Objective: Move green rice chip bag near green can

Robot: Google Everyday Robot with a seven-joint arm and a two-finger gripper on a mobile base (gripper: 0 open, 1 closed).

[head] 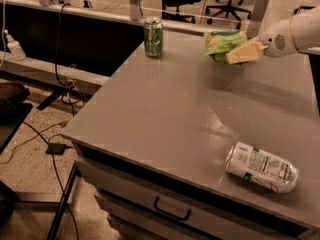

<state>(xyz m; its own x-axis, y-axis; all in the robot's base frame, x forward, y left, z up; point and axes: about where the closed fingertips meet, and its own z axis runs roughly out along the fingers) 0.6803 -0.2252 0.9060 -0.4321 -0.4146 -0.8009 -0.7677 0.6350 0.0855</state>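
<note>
Gripper [232, 57], on a white arm with tan fingers [246, 52], comes in from the right edge over the far right part of the grey flat-topped table [165, 109]. Its jaws are closed onto the green rice chip bag [220, 41], a crinkly light-green pouch pinched at its right side. The bag looks lifted just off the surface, with a shadow below it, though contact is hard to rule out. The green can [153, 36], a green drink can with pale markings and a silver rim, stands upright at the far edge near the far left corner, well apart from the bag. A white can [261, 167] with a printed label lies on its side near the front right corner. A drawer [172, 210] with a dark handle sits below the front edge.
</note>
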